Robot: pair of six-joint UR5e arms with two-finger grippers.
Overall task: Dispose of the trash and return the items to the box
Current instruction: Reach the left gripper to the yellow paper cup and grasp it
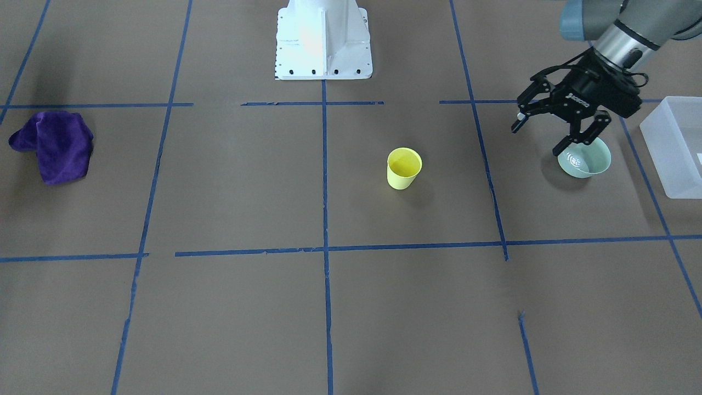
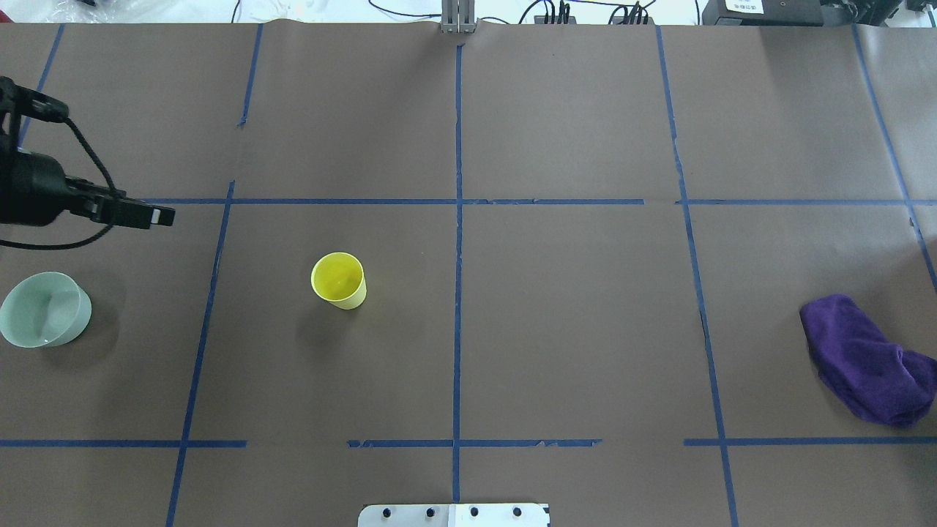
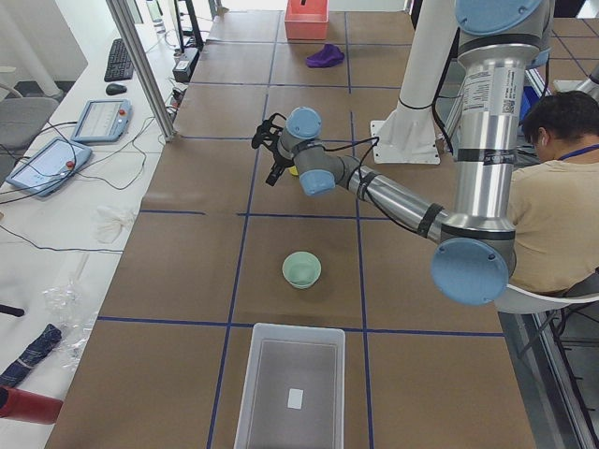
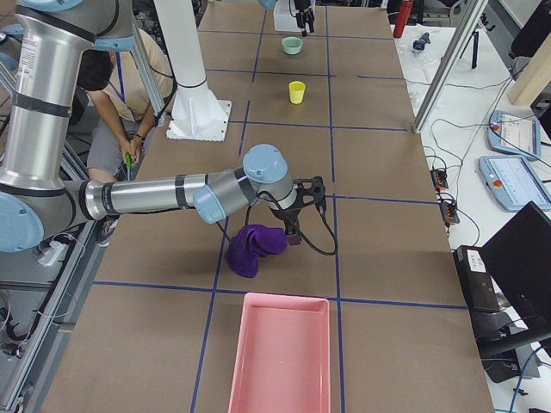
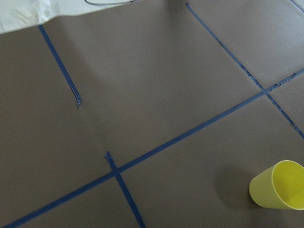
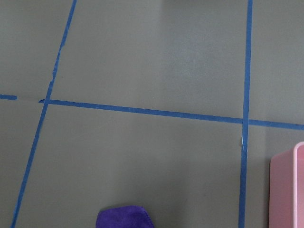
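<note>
A: How is the left claw (image 1: 543, 134) held?
B: It is seen spread wide, with nothing pinched, hung above the desk (image 1: 247, 307) near the mint-green bowl (image 1: 589, 159). In the front view one finger is overlapped with the bowl's rim, yet from overhead the two are shown apart, so no contact is judged

A: And the right claw (image 4: 306, 206)?
B: It is caught only in the right-end side view, poised just beside the purple cloth (image 4: 254, 245). It is spread wide, with nothing pinched

A: Where are the task's things found?
B: The bowl is stood upright on the desk, near the frosted-white box (image 1: 674, 148) but outside it. The yellow cup (image 1: 404, 168) is also stood upright, well apart from the box and nearer the desk's middle line

A: How much of the task is judged done?
B: Nothing is judged finished. Neither cup nor bowl has been placed in the box, where only a small white patch (image 3: 295, 398) is seen on the floor. The cloth, if it is meant as the trash, is laid on the desk near the pink bin (image 4: 282, 353), not in it. The cup is taken to be the step in hand

A: What is counted?
B: Two claws, one cup, one bowl, one box, one cloth and one pink bin are counted
</note>
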